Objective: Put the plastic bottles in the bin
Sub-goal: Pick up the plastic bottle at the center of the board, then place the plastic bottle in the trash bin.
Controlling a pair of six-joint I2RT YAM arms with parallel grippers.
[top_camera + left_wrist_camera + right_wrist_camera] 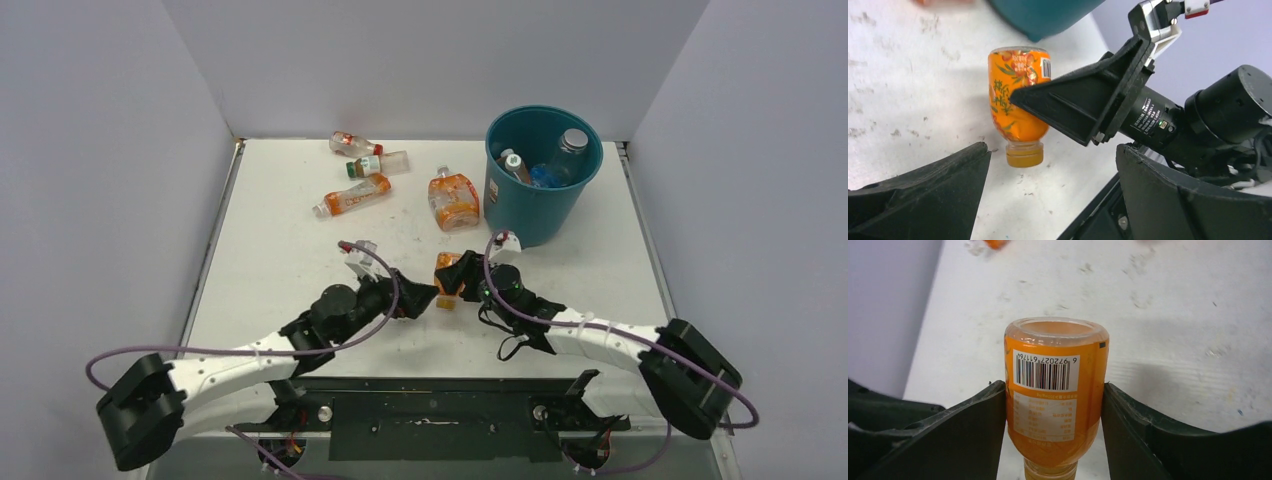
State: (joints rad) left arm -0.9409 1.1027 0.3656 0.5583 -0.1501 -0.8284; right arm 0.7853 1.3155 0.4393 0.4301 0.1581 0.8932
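My right gripper is shut on an orange-labelled plastic bottle, its fingers pressed on both sides. It holds the bottle low over the table centre. In the left wrist view the bottle points its orange cap down the picture. My left gripper is open and empty just left of it. The teal bin stands at the back right with a few bottles inside. Several more bottles lie at the back: a flattened orange one, one with an orange label and two smaller ones.
Grey walls close in the table on the left, back and right. The bin's underside shows just beyond the held bottle in the left wrist view. The two arms' wrists are close together at the table centre.
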